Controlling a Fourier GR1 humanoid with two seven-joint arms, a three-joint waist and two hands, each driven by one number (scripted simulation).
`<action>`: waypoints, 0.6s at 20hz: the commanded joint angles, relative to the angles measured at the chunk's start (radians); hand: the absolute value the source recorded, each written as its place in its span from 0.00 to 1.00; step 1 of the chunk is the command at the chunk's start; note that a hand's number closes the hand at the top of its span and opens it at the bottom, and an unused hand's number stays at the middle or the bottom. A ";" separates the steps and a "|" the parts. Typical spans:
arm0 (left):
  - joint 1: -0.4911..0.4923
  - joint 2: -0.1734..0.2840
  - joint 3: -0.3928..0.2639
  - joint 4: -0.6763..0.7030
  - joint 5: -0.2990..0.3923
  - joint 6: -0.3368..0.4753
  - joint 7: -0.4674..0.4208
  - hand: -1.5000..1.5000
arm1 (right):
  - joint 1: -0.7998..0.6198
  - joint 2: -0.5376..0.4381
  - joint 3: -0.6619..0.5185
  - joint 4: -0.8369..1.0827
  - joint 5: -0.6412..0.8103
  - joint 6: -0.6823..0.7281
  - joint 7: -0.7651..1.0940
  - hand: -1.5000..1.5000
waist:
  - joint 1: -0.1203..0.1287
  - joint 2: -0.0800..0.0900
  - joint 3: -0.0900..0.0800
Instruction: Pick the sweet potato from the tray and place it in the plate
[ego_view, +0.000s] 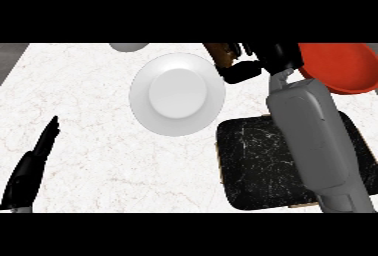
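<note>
Now | right hand (255, 60) clasps sweet potato (218, 53) beside plate (177, 95) | left hand (29, 167) resting

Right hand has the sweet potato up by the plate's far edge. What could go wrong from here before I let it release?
The right hand holds the sweet potato beside the white plate's upper right rim, not over its centre; released here, it may land on the rim or roll onto the counter. The red bowl sits close to the right of the hand, so a rightward swing could knock it.
</note>
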 joint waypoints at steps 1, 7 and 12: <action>-0.019 -0.018 0.001 0.024 -0.025 0.011 -0.004 0.50 | -0.081 0.073 0.001 0.080 -0.002 0.009 0.065 1.00 | -0.001 0.001 0.000; -0.029 -0.015 -0.002 0.014 -0.028 -0.009 -0.006 0.50 | -0.202 0.128 0.094 0.346 -0.015 -0.076 0.113 1.00 | 0.016 0.004 0.000; -0.048 -0.006 0.014 0.047 -0.009 -0.040 -0.018 0.50 | -0.268 0.129 0.197 0.573 -0.109 -0.209 0.073 1.00 | 0.038 0.009 0.000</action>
